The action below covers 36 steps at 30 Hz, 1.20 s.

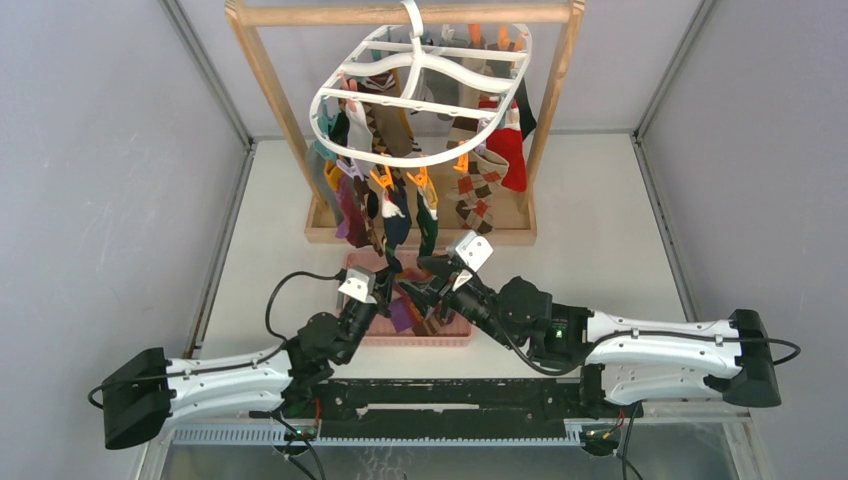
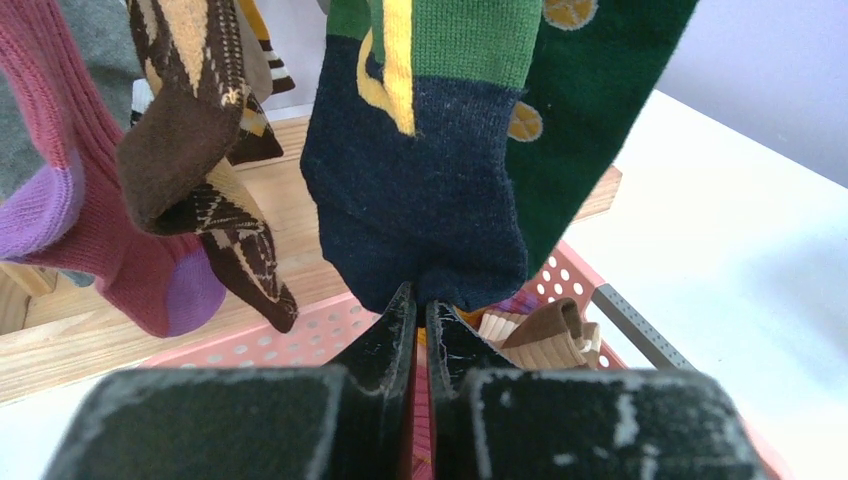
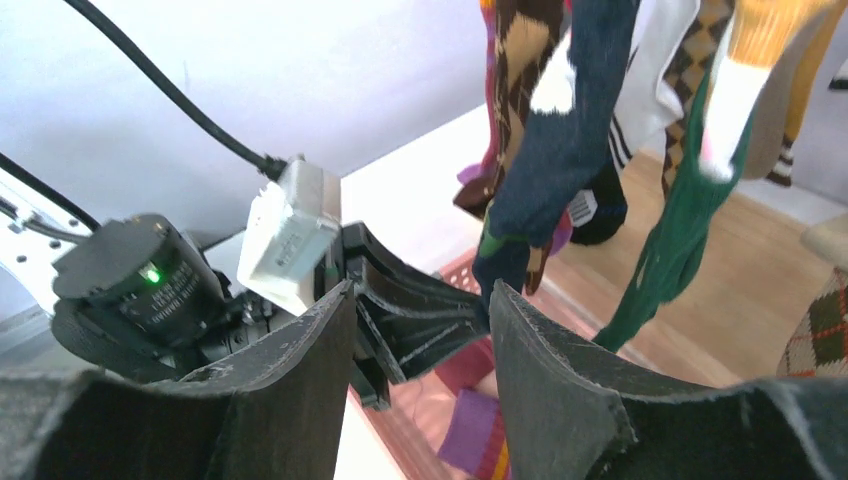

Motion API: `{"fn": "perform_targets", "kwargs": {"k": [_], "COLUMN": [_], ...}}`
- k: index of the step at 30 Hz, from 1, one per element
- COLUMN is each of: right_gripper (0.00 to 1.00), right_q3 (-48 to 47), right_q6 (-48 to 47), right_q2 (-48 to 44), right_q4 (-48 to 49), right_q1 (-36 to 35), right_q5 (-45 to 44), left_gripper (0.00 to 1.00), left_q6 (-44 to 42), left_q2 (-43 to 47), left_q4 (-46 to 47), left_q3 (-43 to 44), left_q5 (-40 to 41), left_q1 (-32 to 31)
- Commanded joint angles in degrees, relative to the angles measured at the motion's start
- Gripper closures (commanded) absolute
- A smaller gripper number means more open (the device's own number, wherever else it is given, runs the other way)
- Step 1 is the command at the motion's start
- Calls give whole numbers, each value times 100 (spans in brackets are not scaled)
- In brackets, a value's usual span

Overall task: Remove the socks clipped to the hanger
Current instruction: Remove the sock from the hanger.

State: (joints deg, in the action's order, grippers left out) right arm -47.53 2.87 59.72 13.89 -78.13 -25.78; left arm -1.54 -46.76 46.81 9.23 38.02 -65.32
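left gripper (image 2: 421, 312) pinched shut on toe of navy sock (image 2: 415, 200) dangling from white hanger (image 1: 417, 62), right gripper (image 3: 420, 300) jaws apart nearby

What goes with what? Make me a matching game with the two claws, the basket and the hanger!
Things:
1. left claw
2. right claw
3. basket
4. hanger

Matches:
A. white
B. pink
C. open, holding nothing
D. shut on the toe of the navy sock

Pairs: 1-D, 2-C, 3-B, 4-A
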Motion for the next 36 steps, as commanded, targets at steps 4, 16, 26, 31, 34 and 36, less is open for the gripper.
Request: {"fn": "perform_targets", "kwargs": {"k": [4, 16, 26, 31, 34, 36], "right_gripper": [39, 36, 35, 36, 35, 36], "right_q3": [-799, -2544, -3332, -3550, -3664, -3715], "right_q6": [-974, -1517, -1348, -1252, -1283, -1323], "right_q2": [296, 1423, 2201, 2422, 2529, 2568], "right_q4": [591, 598, 421, 367, 382, 391], "right_q1": [-328, -15, 497, 623, 633, 626], "right_q5": [-590, -527, -594, -588, -706, -780], "left_gripper": [92, 92, 92, 92, 92, 92], "left_q6": [-118, -147, -110, -48, -61, -78], "left_q2": [222, 457, 927, 1450, 1661, 1740], "left_q4": [3, -187, -636, -1010, -1174, -1242], "left_q3": [273, 245, 280, 246, 237, 221], "left_q5": [125, 144, 222, 216, 229, 245], "left_q1": [36, 46, 46, 43, 45, 46]}}
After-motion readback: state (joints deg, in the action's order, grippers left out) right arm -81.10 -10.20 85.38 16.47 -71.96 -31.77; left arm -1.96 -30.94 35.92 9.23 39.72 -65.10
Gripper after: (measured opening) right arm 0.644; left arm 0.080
